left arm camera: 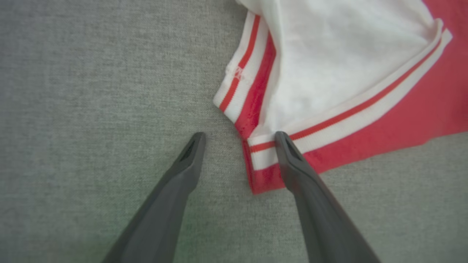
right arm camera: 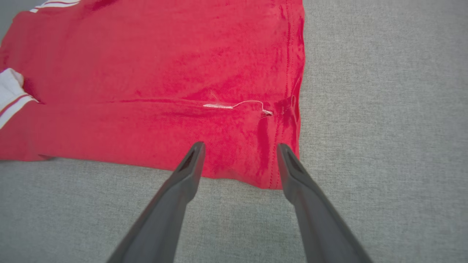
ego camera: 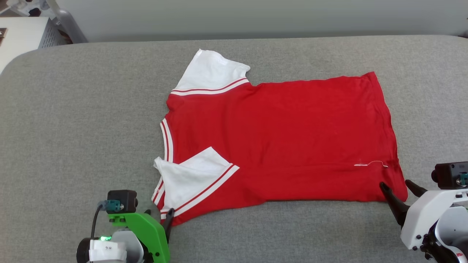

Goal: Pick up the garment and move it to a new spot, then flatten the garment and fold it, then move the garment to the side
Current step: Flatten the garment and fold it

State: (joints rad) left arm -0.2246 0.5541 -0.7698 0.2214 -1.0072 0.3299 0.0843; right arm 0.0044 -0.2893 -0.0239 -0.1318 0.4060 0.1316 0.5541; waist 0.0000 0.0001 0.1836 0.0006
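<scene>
The garment [ego camera: 285,138] lies spread flat on the grey surface, collar to the left and hem to the right, plain red side up. Its far white sleeve [ego camera: 210,71] sticks out; the near white sleeve [ego camera: 190,175] is folded over onto the body. My left gripper [ego camera: 159,212] is open at the near collar-side corner, and in the left wrist view this left gripper [left arm camera: 239,135] straddles the striped trim [left arm camera: 263,151]. My right gripper [ego camera: 395,182] is open at the near hem corner; in the right wrist view the right gripper [right arm camera: 240,145] has its fingertips over the red cloth [right arm camera: 146,73].
The grey padded surface [ego camera: 73,128] stretches wide on every side of the shirt. A loose white thread [ego camera: 371,164] lies on the cloth near the hem. White furniture [ego camera: 22,36] and a grey post [ego camera: 69,23] stand beyond the far left corner.
</scene>
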